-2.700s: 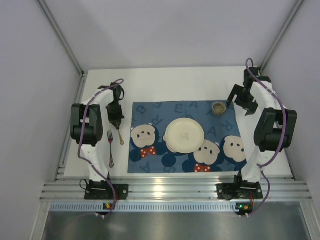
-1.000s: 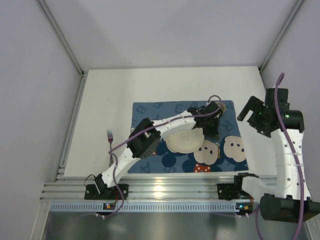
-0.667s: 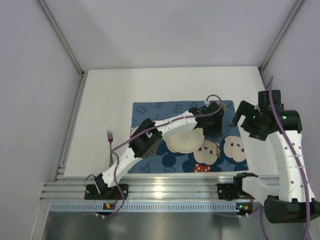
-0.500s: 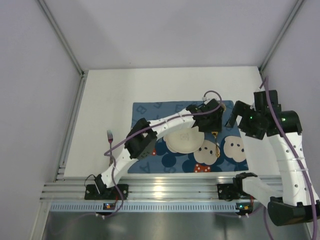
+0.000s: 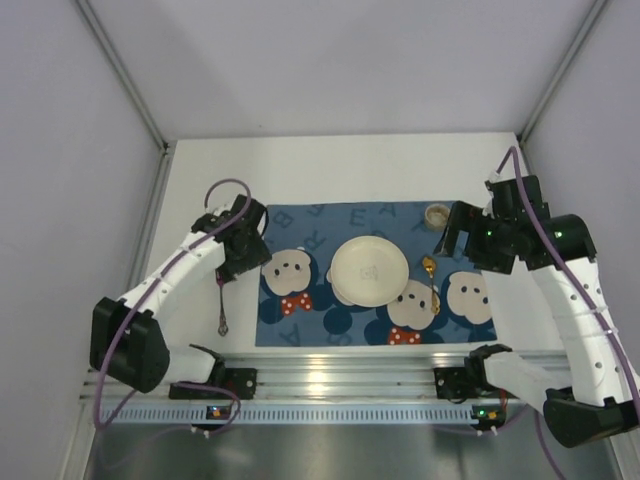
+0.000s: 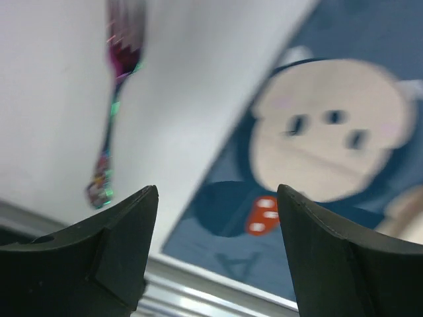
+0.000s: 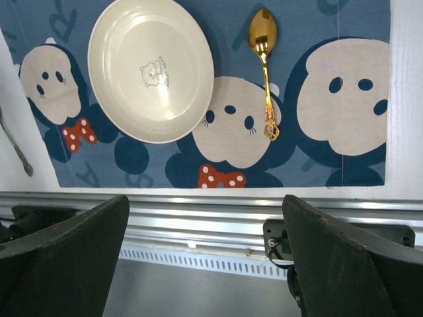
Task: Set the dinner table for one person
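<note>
From above, the white table fills the floor of the enclosure, running from the rail by the arm bases to the back wall. A blue placemat printed with bear faces lies on its middle. A cream plate sits at the centre of the placemat, a gold spoon lies just right of the plate, and a small cup stands near the placemat's far right corner. A fork lies on the bare table just left of the placemat. The left pincer hangs over the placemat's left edge, above the head of the fork. The right pincer hangs near the cup, at the placemat's right side.

In the left wrist view, blurred, the left pincer is spread wide with nothing between its fingers. Below it are the white table, the fork at the left, and a bear face on the placemat at the right.

In the right wrist view, the right pincer is also released, its fingers far apart and empty. The plate and the spoon lie side by side on the placemat, not touching. The spoon's bowl points away from the metal rail. A strip of table shows at the right, and the fork's handle end shows at the left edge.
</note>
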`<state>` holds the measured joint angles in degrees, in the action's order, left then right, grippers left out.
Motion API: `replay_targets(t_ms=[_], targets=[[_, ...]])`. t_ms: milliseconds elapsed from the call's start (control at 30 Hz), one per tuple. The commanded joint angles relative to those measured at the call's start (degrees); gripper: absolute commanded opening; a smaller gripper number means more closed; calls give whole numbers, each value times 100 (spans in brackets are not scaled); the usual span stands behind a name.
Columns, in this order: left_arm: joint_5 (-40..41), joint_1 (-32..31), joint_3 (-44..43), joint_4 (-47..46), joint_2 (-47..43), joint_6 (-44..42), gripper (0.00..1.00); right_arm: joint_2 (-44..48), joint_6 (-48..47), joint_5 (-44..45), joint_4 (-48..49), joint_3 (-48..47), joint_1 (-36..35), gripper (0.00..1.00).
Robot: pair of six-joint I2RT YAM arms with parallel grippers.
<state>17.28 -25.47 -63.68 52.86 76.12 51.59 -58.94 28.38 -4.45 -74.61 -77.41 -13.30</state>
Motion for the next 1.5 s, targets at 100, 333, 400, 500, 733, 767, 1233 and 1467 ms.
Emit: replay_targets(t_ms=[100,333,400,500,733,767,1233,1467], targets=[[56,991,769,611,375,-702,77,-83,27,-153,140,-214,-234,100],[109,1668,760,287,914,-1423,77,-48,1,5,87,-108,-287,100],[-144,1896,848,24,914,-1704,77,-65,-8,67,69,-99,-287,100],[-426,2081,1024,-346,922,-2004,77,-135,-26,137,52,-90,-287,100],[-716,2389,1007,-768,1440,-2496,59,-259,-17,321,8,-55,-278,100],[-769,2485,998,-812,1493,-2609,58,-267,-17,365,8,-47,-287,100],[-682,2837,761,-804,2601,-2936,19,-628,124,726,52,-117,-199,100],[-594,2846,638,-1067,2952,-2839,1,-803,89,814,122,-81,-147,100]])
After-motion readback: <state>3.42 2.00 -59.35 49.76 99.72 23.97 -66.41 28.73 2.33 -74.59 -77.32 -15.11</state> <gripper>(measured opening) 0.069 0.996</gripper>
